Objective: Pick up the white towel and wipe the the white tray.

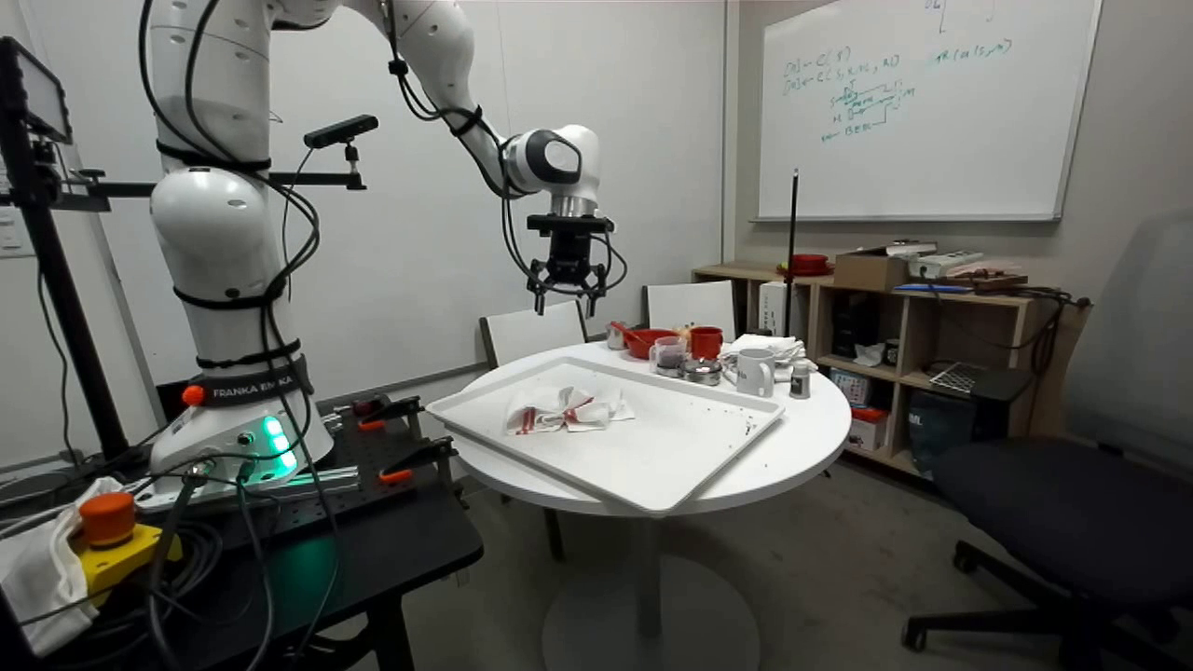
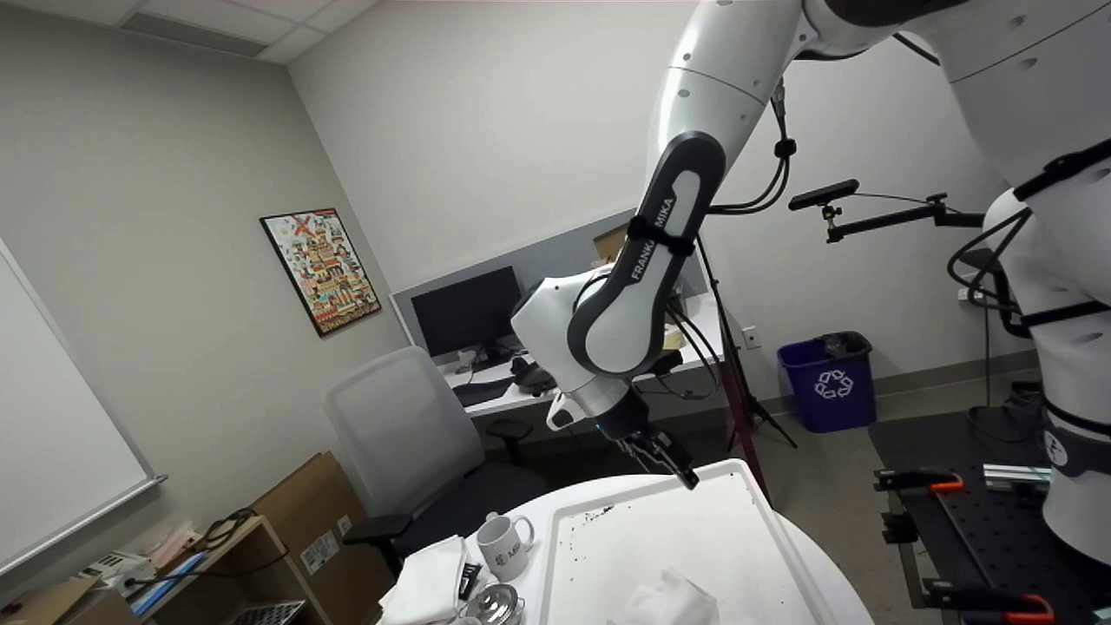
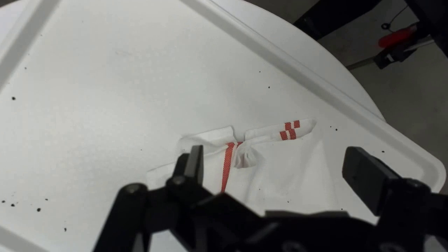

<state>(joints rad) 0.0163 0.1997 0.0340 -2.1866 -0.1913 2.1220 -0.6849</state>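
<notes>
The white towel with red stripes lies crumpled on the white tray, and both show in the wrist view, towel and tray. In an exterior view the towel is cut off by the bottom edge, with the tray around it. Small black specks are scattered on the tray. My gripper is open, pointing down, well above the tray with nothing between its fingers. In the wrist view the towel shows between and beyond the fingertips; its lower part is hidden by the gripper.
The tray sits on a round white table and overhangs its front edge. Beside the tray stand a grey mug, a red bowl, a red cup, a metal tin and folded white cloths. Chairs stand around.
</notes>
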